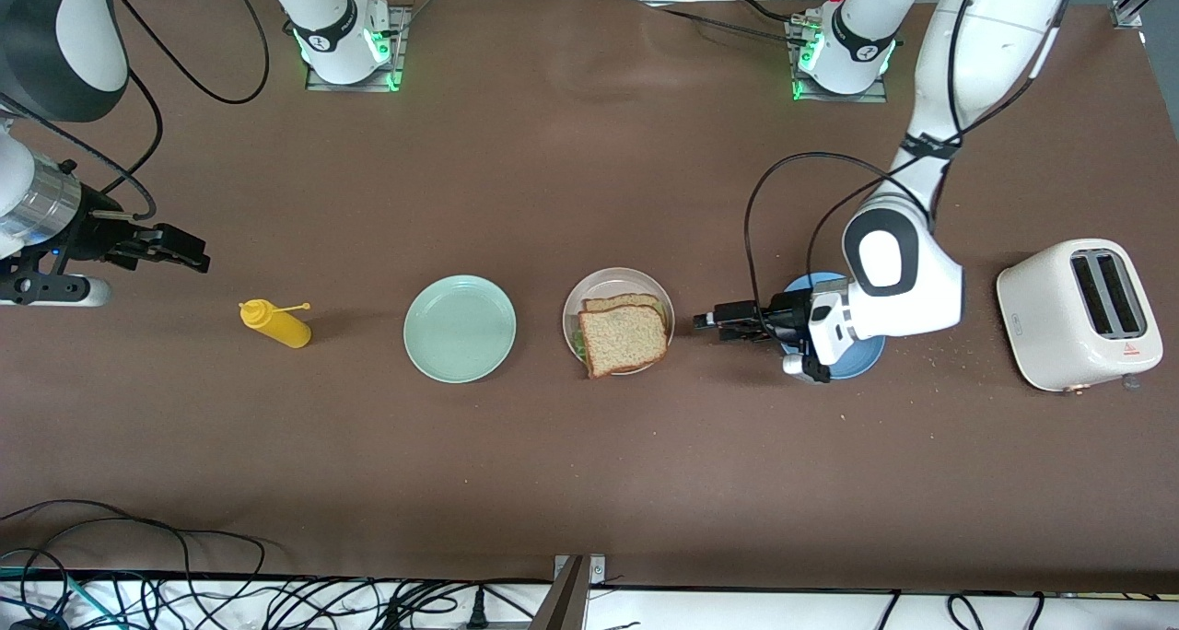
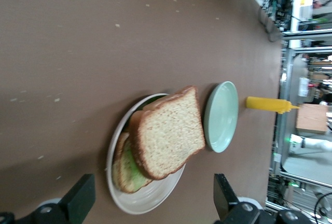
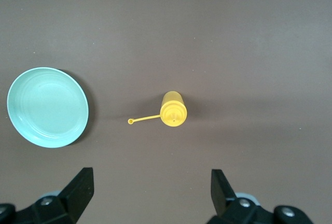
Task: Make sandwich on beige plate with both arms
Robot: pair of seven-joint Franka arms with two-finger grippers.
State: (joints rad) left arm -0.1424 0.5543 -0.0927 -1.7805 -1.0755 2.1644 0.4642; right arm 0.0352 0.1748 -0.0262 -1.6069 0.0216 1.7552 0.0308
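sandwich (image 1: 624, 333) on beige plate (image 1: 580, 300), left gripper (image 1: 707, 322) beside it — fingers apart (empty), right gripper (image 1: 189, 254) waiting, fingers apart

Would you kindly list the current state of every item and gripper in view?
sandwich: assembled, top slice skewed, on beige plate
mint-green plate: bare
blue plate: under left arm
mustard bottle: upright, cap off, tethered
toaster: slots unfilled
left gripper: open, beside sandwich
right gripper: open, waiting
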